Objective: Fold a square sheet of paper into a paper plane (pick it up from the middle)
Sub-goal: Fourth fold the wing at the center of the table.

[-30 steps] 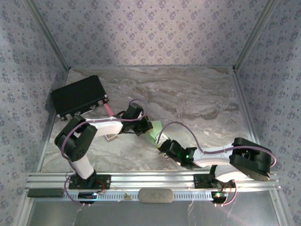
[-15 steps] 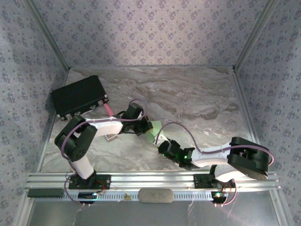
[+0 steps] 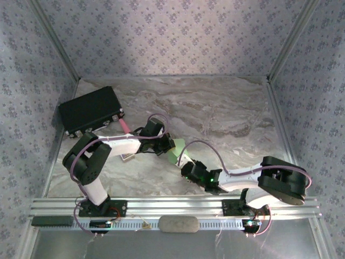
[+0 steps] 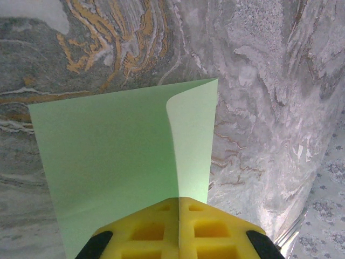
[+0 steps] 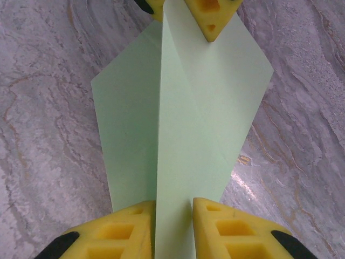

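Gently: close the right gripper (image 5: 173,210), jaws slightly spread, squarely on the paper (image 5: 183,108) ridge, with left gripper (image 4: 178,210) pinching the far end.

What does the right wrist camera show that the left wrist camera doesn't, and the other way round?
Right wrist view: the right gripper open astride the near edge of the thin pale-green paper sheet, with the left gripper pinching its far end. Left wrist view: the sheet's curled-over edge and a strip of flowered wallpaper. Both: the green sheet, the left gripper shut on it, and the grey marbled tabletop.
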You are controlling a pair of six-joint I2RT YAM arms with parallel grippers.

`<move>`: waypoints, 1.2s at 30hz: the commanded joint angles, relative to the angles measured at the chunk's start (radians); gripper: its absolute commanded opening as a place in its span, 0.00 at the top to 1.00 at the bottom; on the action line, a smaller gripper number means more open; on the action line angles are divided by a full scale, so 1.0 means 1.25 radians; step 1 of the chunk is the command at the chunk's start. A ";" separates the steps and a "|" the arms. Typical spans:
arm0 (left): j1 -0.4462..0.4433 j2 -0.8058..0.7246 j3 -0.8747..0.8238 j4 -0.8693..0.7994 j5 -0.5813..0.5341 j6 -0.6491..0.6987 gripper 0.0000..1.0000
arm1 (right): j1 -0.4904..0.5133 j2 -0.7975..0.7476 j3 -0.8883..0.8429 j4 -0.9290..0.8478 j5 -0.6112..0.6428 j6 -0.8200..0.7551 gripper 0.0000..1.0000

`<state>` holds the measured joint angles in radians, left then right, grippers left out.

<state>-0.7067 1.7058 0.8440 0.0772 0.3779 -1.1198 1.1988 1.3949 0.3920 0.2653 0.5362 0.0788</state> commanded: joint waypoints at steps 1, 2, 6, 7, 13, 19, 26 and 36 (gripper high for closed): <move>0.005 -0.003 0.018 -0.010 0.015 0.001 0.95 | 0.004 -0.013 0.010 0.008 0.015 0.012 0.74; 0.006 -0.002 0.019 -0.010 0.015 0.001 0.95 | 0.004 -0.017 0.008 0.013 0.015 0.013 0.73; 0.005 -0.001 0.017 -0.010 0.015 0.000 0.95 | 0.001 -0.032 -0.005 0.029 0.010 0.016 0.72; 0.006 0.000 0.018 -0.010 0.015 0.001 0.95 | -0.001 -0.033 -0.006 0.031 0.009 0.018 0.72; 0.005 0.001 0.019 -0.009 0.016 0.000 0.95 | -0.015 -0.022 -0.001 0.018 -0.006 0.036 0.74; 0.005 -0.001 0.018 -0.010 0.016 0.000 0.95 | -0.016 -0.010 0.007 0.001 -0.004 0.038 0.74; 0.005 0.001 0.018 -0.009 0.017 0.001 0.95 | -0.019 -0.002 0.013 -0.009 -0.004 0.044 0.72; 0.006 0.001 0.016 -0.009 0.018 0.001 0.96 | -0.019 -0.018 0.011 -0.008 -0.010 0.042 0.73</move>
<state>-0.7067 1.7058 0.8440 0.0776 0.3782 -1.1198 1.1801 1.3891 0.3939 0.2619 0.5270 0.1154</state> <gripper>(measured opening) 0.047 0.265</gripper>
